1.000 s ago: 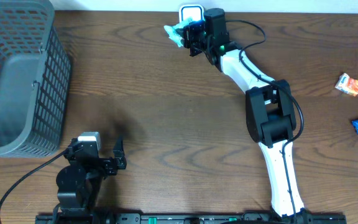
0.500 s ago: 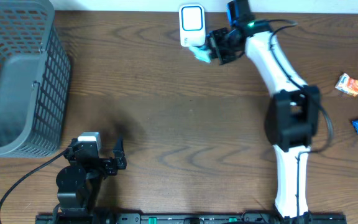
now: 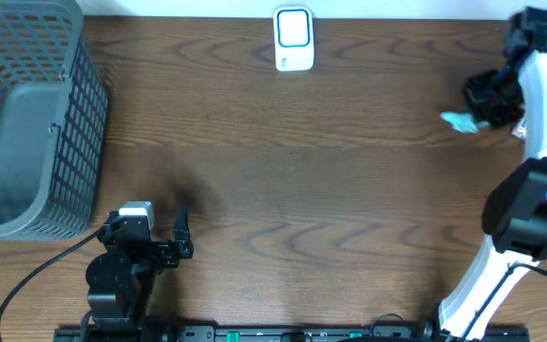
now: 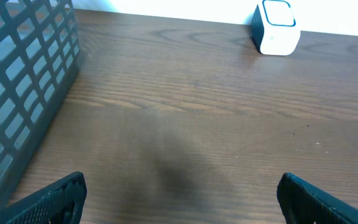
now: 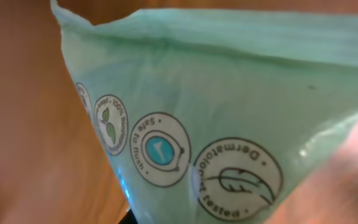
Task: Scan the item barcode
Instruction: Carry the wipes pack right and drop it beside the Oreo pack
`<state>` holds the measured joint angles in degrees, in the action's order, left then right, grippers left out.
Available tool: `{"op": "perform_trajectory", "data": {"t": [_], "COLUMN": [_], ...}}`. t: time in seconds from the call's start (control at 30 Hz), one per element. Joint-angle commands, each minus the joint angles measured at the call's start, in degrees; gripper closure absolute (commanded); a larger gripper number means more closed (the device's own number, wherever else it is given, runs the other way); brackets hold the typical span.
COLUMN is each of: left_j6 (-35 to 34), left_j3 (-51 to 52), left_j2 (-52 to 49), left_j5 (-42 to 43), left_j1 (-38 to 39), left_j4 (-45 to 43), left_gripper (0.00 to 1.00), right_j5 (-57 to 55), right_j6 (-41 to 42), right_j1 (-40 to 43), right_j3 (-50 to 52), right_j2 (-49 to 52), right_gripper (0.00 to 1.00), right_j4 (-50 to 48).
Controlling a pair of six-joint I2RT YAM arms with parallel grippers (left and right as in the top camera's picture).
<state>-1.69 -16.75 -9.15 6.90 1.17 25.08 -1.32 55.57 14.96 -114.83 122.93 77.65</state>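
The right end effector (image 3: 480, 111) sits at the far right side of the worktop (image 3: 283, 180), its fingers pressed together on a pale green packet (image 3: 459, 121). The packet sticks out from the fingers toward the robot's left. Its long axis runs roughly across the worktop, left to right, and its free end is tipped slightly away from the robot. That free end hangs clear of the wood.

In the right wrist view the packet (image 5: 229, 124) fills almost the whole picture. Its face is turned to the camera and carries a row of round printed seals. One seal has a leaf drawing and the word "tested".

A white scanner (image 3: 293, 39) with a blue-edged window stands well to the left of the right end effector, against the worktop's far edge. It is well apart from the packet.

The left end effector (image 4: 182, 186) is held above the near edge of the worktop, its two dark fingers spread wide with only bare wood between them. A grey mesh basket (image 3: 27, 114) stands to its left. The scanner lies far ahead of it and somewhat to its right.
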Motion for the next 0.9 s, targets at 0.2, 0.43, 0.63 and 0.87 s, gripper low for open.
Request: {"op": "perform_trajectory", "data": {"t": [0.2,0.43,0.63,0.87], "left_j6": [-0.11,-0.11,-0.11,-0.11], "left_j3": [-0.31,0.57,6.82,8.46], "left_j2": [0.35,0.55,5.4,9.05], "left_j5": [-0.55,-0.55,-0.52,-0.52], "left_j1": [-0.24,-0.13,-0.13,-0.09], "left_j4": [-0.2,0.04,2.58,5.35], "left_gripper": [0.02,0.02,0.02,0.02], "right_j5": [-13.92,-19.43,-18.73,-13.62], "right_j6": [-5.51,-5.53,-5.53,-6.64], "right_j1": [4.98,9.51,14.49,15.37], "right_j3": [18.03,21.11,21.11,20.63], "right_j2": [0.42,0.28,0.28,0.04], "right_gripper": [0.99,0.5,0.32,0.35], "right_j4": [-16.26,-19.61,-19.61,-19.19]}}
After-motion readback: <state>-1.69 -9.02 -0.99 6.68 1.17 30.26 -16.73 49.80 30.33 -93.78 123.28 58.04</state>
